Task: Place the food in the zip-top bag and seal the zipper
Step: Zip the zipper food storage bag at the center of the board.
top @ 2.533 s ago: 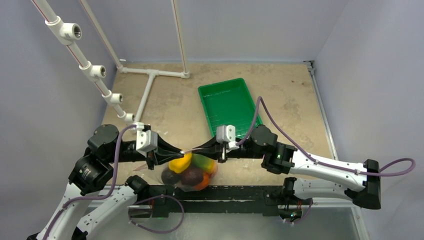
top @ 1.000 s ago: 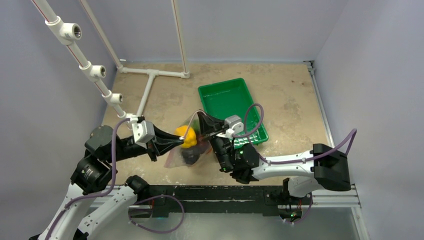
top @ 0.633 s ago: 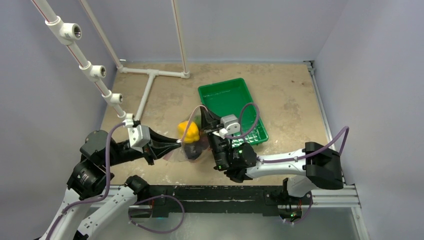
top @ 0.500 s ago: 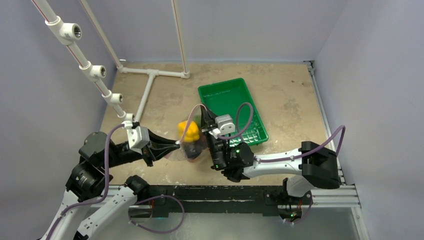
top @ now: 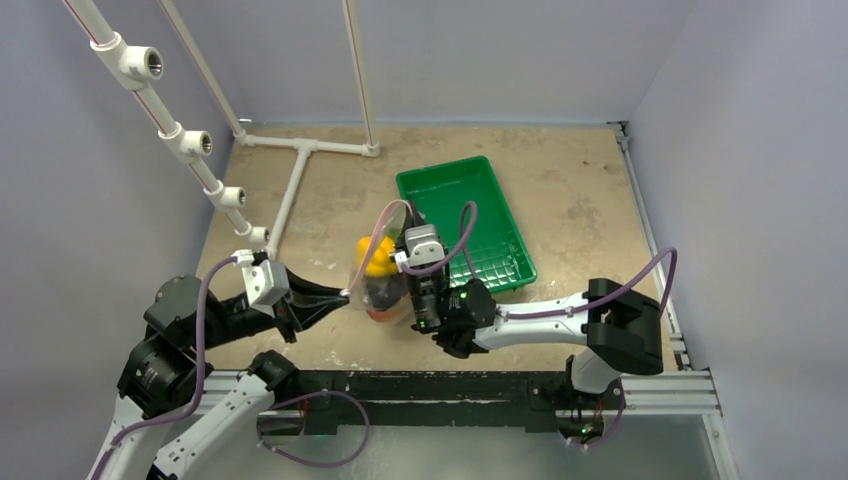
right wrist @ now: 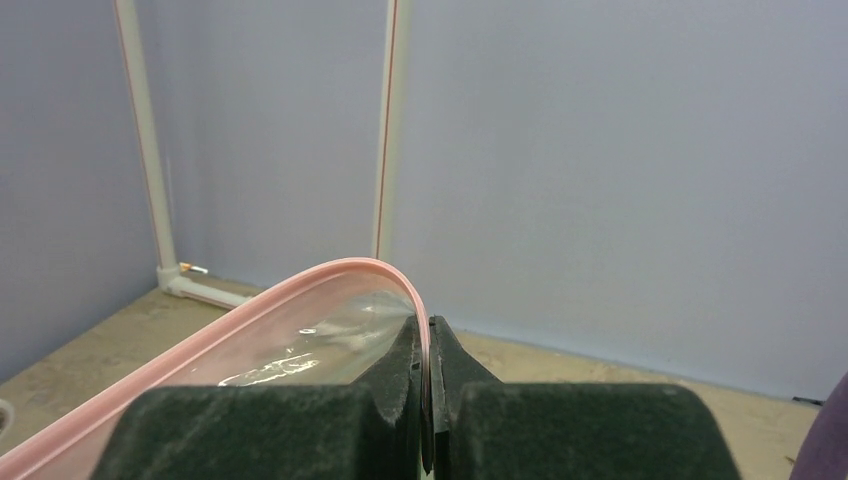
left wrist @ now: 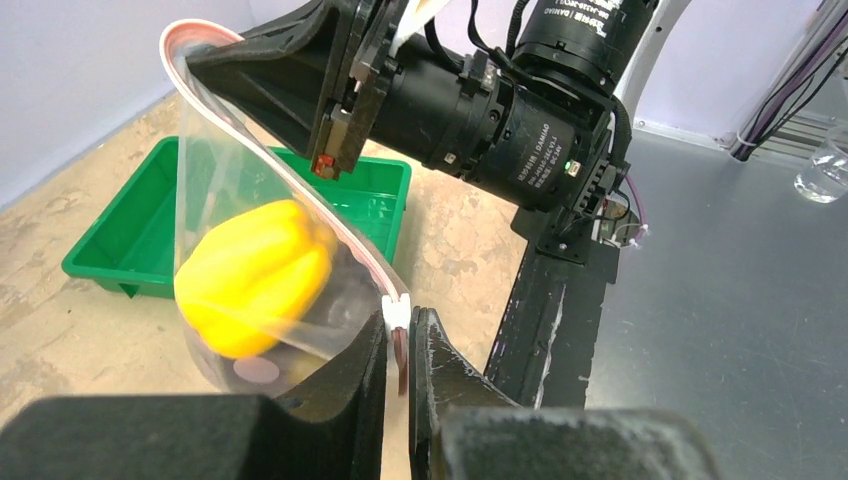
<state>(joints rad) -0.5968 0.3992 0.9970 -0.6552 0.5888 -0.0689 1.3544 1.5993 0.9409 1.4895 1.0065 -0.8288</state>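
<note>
Zip-top bag (top: 378, 285) is slung between both hands, just off the green tray's (top: 470, 195) near-left corner, on the side toward the arm bases. Can't tell whether its bottom touches the table (top: 590, 200).

Left hand (left wrist: 400, 325): fingers pinched together on the end of the zipper (left wrist: 345, 240), with the white tip of the strip caught right between the pads. It reaches in from the side of the bag away from the tray.

Right hand (right wrist: 428, 330): fully closed on the other end of the zipper, the pink strip clamped between its fingertips. It sits at about the same height as the left hand, over the tray's near-left edge.

The zipper runs from one hand to the other in a slack curve and bends over in a loop at the right hand. Can't tell whether the two tracks are pressed together along that run.

Yellow pepper (left wrist: 250, 275) is inside the bag, against the clear wall below the strip. Darker pieces lie under it at the bag's bottom; too blurred to tell which.
</note>
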